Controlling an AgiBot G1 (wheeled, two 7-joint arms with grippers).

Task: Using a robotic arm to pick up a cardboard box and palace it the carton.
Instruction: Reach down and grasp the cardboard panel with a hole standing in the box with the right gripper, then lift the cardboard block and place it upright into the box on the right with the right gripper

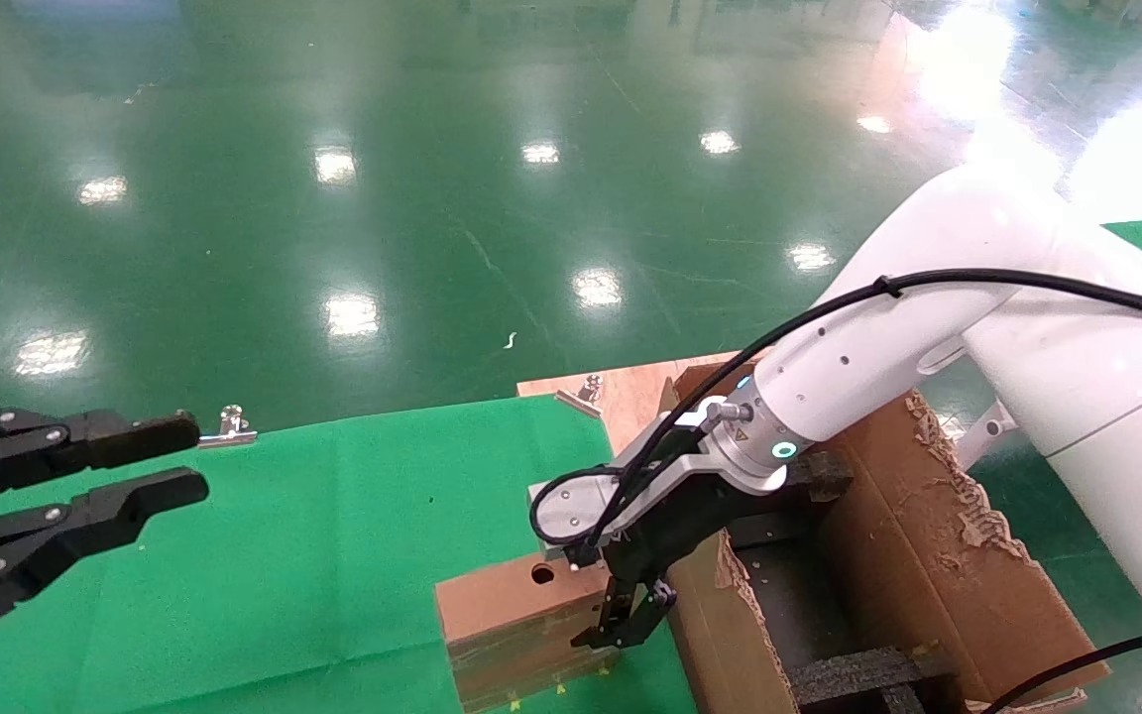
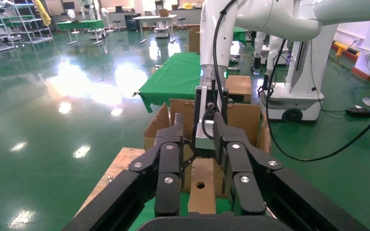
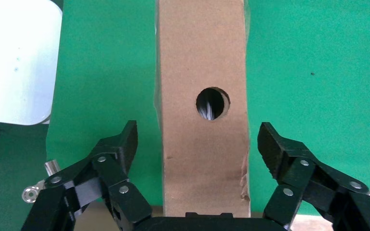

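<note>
The cardboard box (image 1: 516,605) is brown with a round hole in its upward face, and it stands on its long edge on the green cloth beside the carton. My right gripper (image 1: 621,627), on the white robotic arm (image 1: 858,367), points down over the box's end nearest the carton. In the right wrist view the box (image 3: 202,57) lies between the fingers of the open right gripper (image 3: 200,137), with a green gap on each side. The carton (image 1: 938,555) has ragged flaps and black foam inserts (image 1: 854,674). My left gripper (image 1: 189,461) hangs nearly closed and empty at the far left.
The green cloth table (image 1: 333,555) stretches left of the box. A wooden board (image 1: 621,392) and a metal clamp (image 1: 232,426) sit at the table's far edge. Beyond is shiny green floor. The left wrist view shows the box (image 2: 201,190) and carton (image 2: 243,118) ahead.
</note>
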